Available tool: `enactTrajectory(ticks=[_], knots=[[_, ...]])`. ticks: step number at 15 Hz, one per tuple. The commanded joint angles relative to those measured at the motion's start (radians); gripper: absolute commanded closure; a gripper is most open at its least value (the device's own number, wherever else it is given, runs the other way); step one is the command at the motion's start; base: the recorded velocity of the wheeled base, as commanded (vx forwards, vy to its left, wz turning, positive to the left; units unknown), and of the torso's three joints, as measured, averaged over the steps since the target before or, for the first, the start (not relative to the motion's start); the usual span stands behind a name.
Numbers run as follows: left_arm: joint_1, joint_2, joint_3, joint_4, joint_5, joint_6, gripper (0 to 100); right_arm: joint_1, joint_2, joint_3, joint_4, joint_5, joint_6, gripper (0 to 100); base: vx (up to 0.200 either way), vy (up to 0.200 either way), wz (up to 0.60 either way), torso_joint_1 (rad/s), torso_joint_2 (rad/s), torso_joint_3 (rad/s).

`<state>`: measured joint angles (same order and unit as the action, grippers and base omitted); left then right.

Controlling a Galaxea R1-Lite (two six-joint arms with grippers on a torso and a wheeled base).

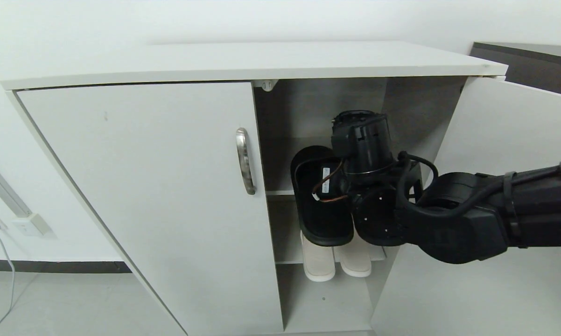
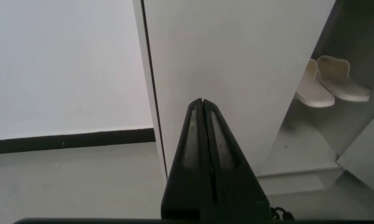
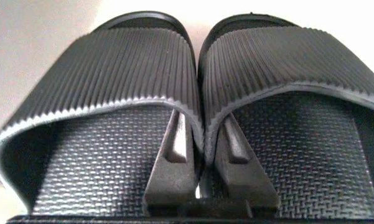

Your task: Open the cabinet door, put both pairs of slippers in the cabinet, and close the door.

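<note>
Right gripper closest in: fingers clamped on the black slippers, pinching the two inner strap edges together so both shoes hang as one bundle. Pair sits inside the cabinet, in its open right half, about level with the middle shelf; cannot tell whether the soles rest on it. White slippers lie on the cabinet's lower shelf, ends overhanging its front edge. Cabinet's right door swung wide, left door shut. Left gripper hovers low in front of that shut door, fingers pressed together, nothing in them. Handling guess: foam-rubber slides, light, springy, ribbed straps giving decent friction; the soft straps will likely flex under a pinch, so the bundle may sag or splay. Paired strap edges look the sensible hold; smooth soles would slip more.
</note>
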<state>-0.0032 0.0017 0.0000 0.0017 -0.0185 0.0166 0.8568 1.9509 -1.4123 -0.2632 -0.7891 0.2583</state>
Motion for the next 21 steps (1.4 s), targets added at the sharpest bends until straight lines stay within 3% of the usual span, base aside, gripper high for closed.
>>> enactTrajectory(ticks=[1,6,11,21], knots=[[0.000,0.000,0.000,0.000,0.000,0.000,100,-0.028,0.045,-0.050,-0.002,0.019,-0.017,100,0.000,0.000,0.00,0.000,0.00,0.000],[0.000,0.000,0.000,0.000,0.000,0.002,100,-0.071,0.112,-0.172,0.039,0.045,-0.039,100,0.000,0.000,0.00,0.000,0.00,0.000],[0.000,0.000,0.000,0.000,0.000,0.002,100,-0.102,0.183,-0.382,0.179,0.051,-0.033,100,0.000,0.000,0.00,0.000,0.00,0.000],[0.000,0.000,0.000,0.000,0.000,0.002,100,-0.125,0.217,-0.404,0.182,0.080,-0.033,100,0.000,0.000,0.00,0.000,0.00,0.000]])
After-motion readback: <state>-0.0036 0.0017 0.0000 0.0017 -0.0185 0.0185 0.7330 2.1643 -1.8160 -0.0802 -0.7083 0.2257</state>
